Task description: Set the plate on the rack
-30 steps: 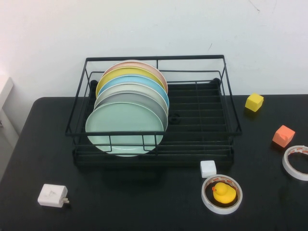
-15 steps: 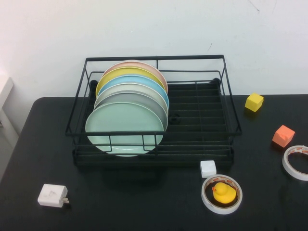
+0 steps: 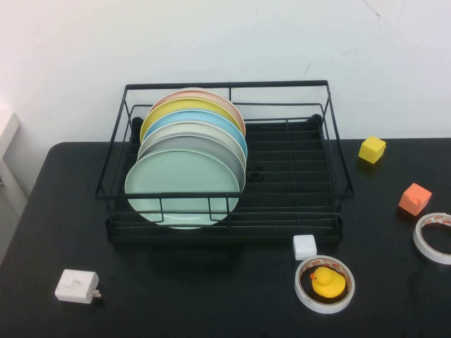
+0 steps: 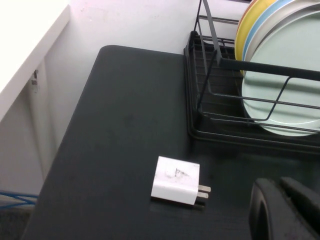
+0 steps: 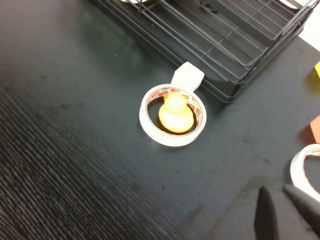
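The large round pale mint-green plate (image 3: 182,189) already stands on edge in the big black wire dish rack (image 3: 296,184), at the front of a row of upright plates on the rack's left side, with a grey-white plate (image 3: 224,151) just behind it. As I judge it, the placing is done — nothing of the task seems left but to stay clear.

My left gripper (image 4: 290,210) hangs low over the black table (image 3: 211,296) near a white plug adapter (image 4: 176,180), holding nothing; only dark finger stubs show, so I cannot tell their spacing. My right gripper (image 5: 287,207) hovers near the tape roll holding a yellow rubber duck (image 5: 175,116) — its tips look slightly parted and empty.
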